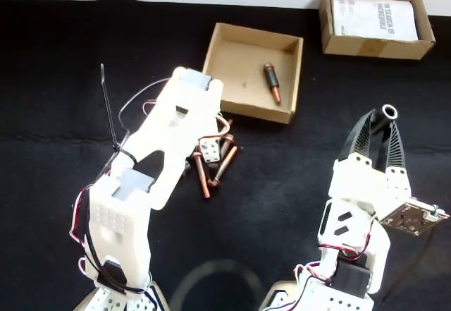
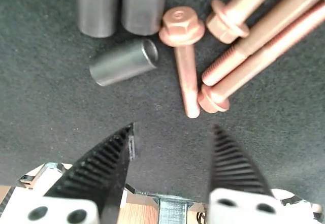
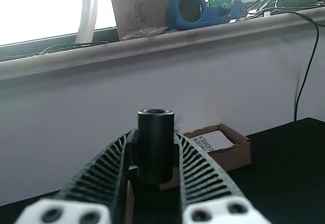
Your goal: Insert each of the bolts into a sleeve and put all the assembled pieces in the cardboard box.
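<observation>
- Two pincers are mine. My left pincer (image 2: 173, 132) stands partly open with nothing in it, its toothed tips low over the black table (image 2: 45, 122) and clear of every part.
- Just ahead of those tips lies the nearest bolt (image 2: 185, 66), copper-coloured, with its shaft end pointing back toward the gap between my jaws.
- Three other bolts (image 2: 264, 41) lie slanted beside it in a tight bunch, one head almost touching its shaft.
- A loose sleeve (image 2: 123, 61), grey, lies on its side ahead of one tip, its open end close to the nearest bolt's head.
- Two farther sleeves (image 2: 98, 5) lie side by side beyond it.
- My right pincer (image 3: 155, 142) is closed on a dark sleeve (image 3: 155, 125), which stands upright between the pads with its open end above the tips.
- The cardboard box (image 1: 236, 64) sits beyond my left pincer and well apart from my right one.
- In it lies one assembled piece (image 1: 272, 82), near the wall on my right pincer's side.
- A second box (image 1: 366, 45) holding a printed sheet sits well ahead of my right pincer.
</observation>
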